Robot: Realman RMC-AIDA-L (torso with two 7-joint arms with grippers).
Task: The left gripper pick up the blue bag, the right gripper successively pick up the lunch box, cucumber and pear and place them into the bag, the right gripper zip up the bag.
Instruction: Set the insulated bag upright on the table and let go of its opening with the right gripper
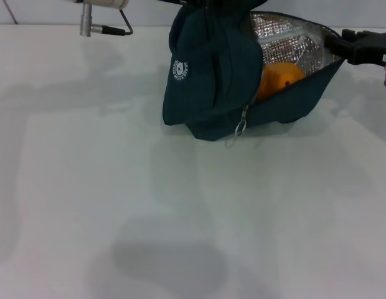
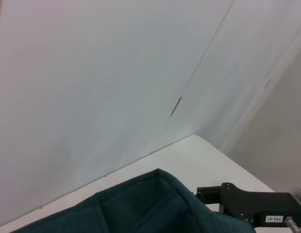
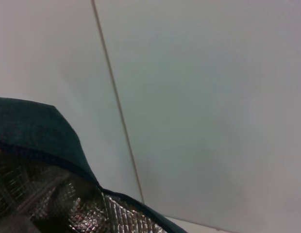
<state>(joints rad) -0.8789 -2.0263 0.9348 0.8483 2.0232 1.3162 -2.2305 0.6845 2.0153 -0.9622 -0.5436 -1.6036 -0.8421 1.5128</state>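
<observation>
Now blue bag [image 1: 205,75] gapes, foil lining showing, pear [image 1: 279,79] inside.

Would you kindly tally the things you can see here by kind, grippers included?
Bags: 1, the blue bag, unzipped
Fruit: 1, the pear inside the bag
Grippers: 1, the right gripper at the bag's rim
Lunch box, cucumber: 0 visible
Total: 3
</observation>
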